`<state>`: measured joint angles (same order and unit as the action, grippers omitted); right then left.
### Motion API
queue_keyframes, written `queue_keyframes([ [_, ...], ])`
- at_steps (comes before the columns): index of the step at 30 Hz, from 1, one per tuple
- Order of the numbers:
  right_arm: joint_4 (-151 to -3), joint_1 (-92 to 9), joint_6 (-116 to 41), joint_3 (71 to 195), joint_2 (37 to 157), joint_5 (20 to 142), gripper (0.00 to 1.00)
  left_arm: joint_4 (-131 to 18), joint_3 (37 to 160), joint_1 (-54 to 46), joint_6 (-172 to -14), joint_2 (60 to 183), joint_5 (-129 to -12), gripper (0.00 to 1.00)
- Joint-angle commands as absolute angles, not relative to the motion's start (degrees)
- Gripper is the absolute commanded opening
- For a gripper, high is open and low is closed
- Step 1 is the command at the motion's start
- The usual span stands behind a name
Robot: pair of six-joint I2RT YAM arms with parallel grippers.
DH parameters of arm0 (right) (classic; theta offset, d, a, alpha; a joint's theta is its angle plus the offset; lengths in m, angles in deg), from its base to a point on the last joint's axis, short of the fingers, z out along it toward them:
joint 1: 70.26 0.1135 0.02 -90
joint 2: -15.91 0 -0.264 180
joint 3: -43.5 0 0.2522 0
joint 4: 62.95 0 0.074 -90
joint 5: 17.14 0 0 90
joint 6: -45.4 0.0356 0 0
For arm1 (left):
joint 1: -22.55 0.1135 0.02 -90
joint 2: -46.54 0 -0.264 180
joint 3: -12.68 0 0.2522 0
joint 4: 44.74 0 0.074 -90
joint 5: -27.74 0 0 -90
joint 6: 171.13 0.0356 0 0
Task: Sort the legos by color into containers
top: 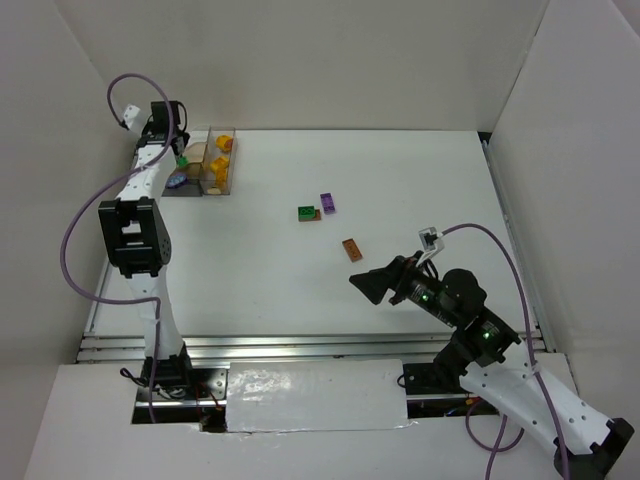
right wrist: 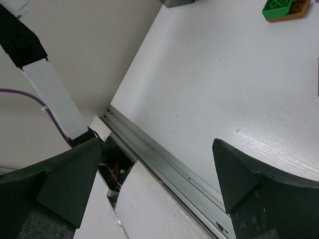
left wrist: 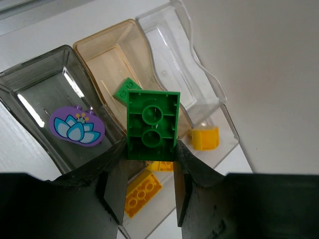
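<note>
From above, the left arm reaches to the far left corner of the desk (top: 420, 180), its left end effector (top: 181, 154) hanging over the containers (top: 232, 150), a row of small bins joined side by side. Yellow pieces show in the bin nearest the middle of the desk. Three items lie loose out on the open surface: a green brick sitting on a brown plate (top: 308, 213), a purple brick (top: 327, 203) just beside it, and an orange-brown brick (top: 351, 249) nearer the right end effector (top: 366, 283), which hovers close by, apart from all of them.

The left wrist view shows the fingers pinching a held green brick (left wrist: 152, 124) by its long sides, studs away from the camera, above the tan bin (left wrist: 102, 59). A flat green piece (left wrist: 127, 89) already lies in that bin. The smoky grey bin (left wrist: 35, 87) beside it holds a purple flower piece (left wrist: 77, 125), and the clear bin (left wrist: 164, 30) on the other side holds three yellow bricks (left wrist: 205, 138).

In the right wrist view, the fingers stand spread wide with nothing between them, over bare desk near its metal edge rail (right wrist: 164, 159); the green-on-brown pair peeks in at the top corner.

I'd judge the sorting a little past halfway: yellow looks finished, green is mid-delivery, and the green, brown, purple and orange-brown pieces on the desk are left.
</note>
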<state>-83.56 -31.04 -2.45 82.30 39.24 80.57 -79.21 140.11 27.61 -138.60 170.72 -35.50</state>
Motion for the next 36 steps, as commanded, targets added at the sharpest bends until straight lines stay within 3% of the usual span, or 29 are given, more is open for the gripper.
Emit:
queue_keyframes([
  [1,-82.16,-31.24,-2.85,82.4,40.51,81.12,1.0,-71.18,138.16,29.67,-143.79,172.74,-36.76,0.0],
  [8,-79.87,-31.33,-2.94,82.23,45.08,83.67,1.0,-64.84,137.98,31.69,-146.95,179.51,-44.49,0.01],
  [10,-80.22,-31.41,-3.29,82.31,45.61,83.94,1.0,-64.04,137.97,32.13,-147.57,180.48,-45.03,0.06],
  [16,-80.31,-31.42,-4.26,81.79,45.7,83.5,1.0,-63.6,139.38,32.4,-146.78,180.66,-45.47,0.27],
  [20,-79.26,-31.33,-4.17,81.26,46.05,84.11,1.0,-62.9,138.06,32.84,-147.48,180.05,-46.09,0.48],
  [23,-79.17,-31.33,-4.17,81.0,46.23,84.55,1.0,-63.25,137.97,33.1,-147.75,180.22,-46.79,0.58],
  [34,-78.91,-31.42,-3.99,80.56,46.75,84.38,1.0,-59.04,131.49,32.93,-146.0,171.45,-48.54,0.72],
  [35,-78.56,-31.59,-3.91,80.47,46.93,84.46,1.0,-55.72,130.16,32.66,-145.12,169.78,-49.33,0.88],
  [36,-78.46,-31.5,-3.99,80.47,47.11,84.46,1.0,-54.47,129.02,31.79,-143.8,166.11,-49.95,0.94],
])
